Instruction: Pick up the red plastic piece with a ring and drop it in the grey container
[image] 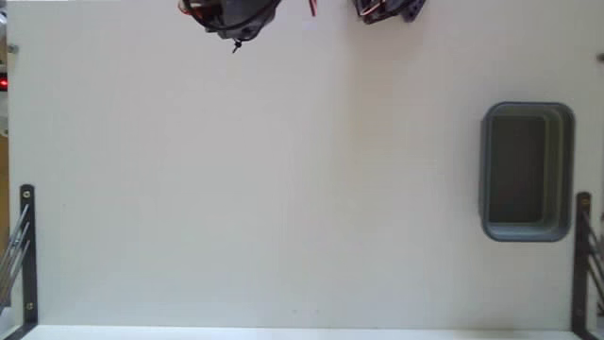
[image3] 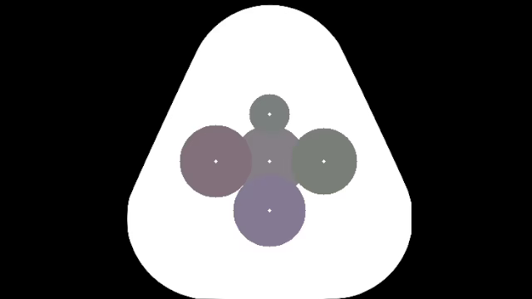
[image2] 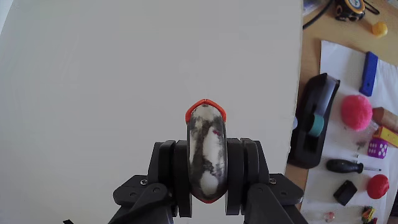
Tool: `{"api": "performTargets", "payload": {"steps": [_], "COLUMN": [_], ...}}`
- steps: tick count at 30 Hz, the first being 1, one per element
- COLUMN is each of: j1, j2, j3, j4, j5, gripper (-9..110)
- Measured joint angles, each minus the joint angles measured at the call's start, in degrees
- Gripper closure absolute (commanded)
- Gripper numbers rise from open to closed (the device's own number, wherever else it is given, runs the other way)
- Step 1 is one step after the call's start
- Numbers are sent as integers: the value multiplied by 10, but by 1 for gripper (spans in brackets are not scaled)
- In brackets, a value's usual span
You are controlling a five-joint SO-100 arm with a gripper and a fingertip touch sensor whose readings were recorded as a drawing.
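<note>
In the wrist view our gripper (image2: 206, 155) was closed on the red plastic piece with a ring (image2: 206, 111), its orange-red tip poking out past the pale, mottled part. In the fixed view the grey container (image: 527, 171) sat near the right edge of the white bench (image: 283, 189), with the arm barely showing at the top edge. We judged the carry should keep a firm grip and release only once centred over the darker inside, the bare bench between leaving ample room.
</note>
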Motion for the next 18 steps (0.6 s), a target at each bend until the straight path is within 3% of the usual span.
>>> {"api": "performTargets", "payload": {"steps": [5, 18], "j1": [0, -18], "j2": [-28, -33], "j3": [-88, -98], "j4": [17, 19], "j5": [0, 1], "gripper": [80, 80]}}
